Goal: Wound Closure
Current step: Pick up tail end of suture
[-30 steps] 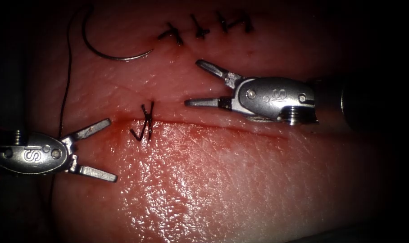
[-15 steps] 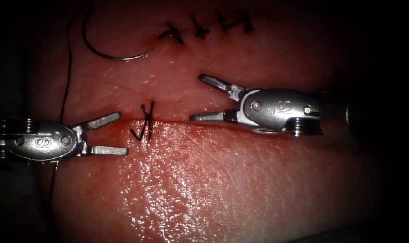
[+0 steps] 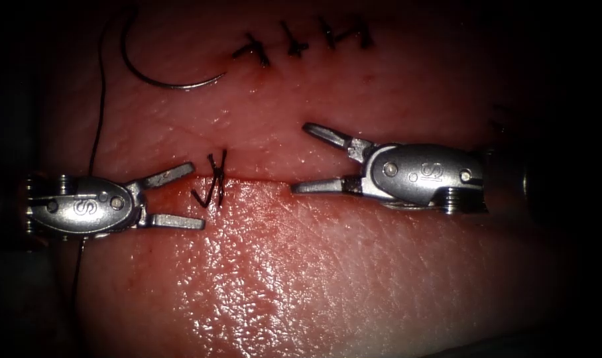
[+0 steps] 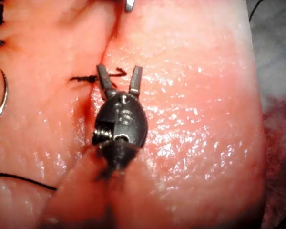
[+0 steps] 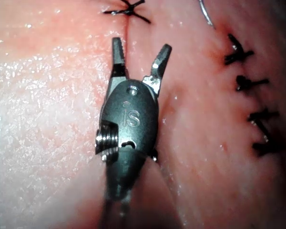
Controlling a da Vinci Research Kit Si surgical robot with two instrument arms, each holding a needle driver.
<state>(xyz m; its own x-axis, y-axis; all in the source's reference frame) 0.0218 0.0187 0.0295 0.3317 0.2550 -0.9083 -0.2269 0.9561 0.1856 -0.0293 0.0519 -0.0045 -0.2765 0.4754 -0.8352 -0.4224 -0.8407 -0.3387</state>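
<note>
Left tool point(image 3: 189, 197) jaws spread, holding nothing, at the cut's point(image 3: 327, 187) nine o'clock end beside the knotted stitch point(image 3: 213, 180), right tool point(image 3: 311, 158) jaws spread and empty over the cut, needle point(image 3: 156, 66) lying free on the tissue point(image 3: 327, 278) at eleven o'clock, thread point(image 3: 97, 132) trailing down.

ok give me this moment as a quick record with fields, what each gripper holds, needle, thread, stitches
left gripper: jaws open, holds nothing, left of the knot
right gripper: jaws open, holds nothing, right of the knot
needle: lying free on the tissue, held by neither gripper
thread: runs down from the needle's end
knot: tied across the cut, between the two grippers
finished stitches: a row on the tissue beyond the cut
red fluid: along the cut
</note>
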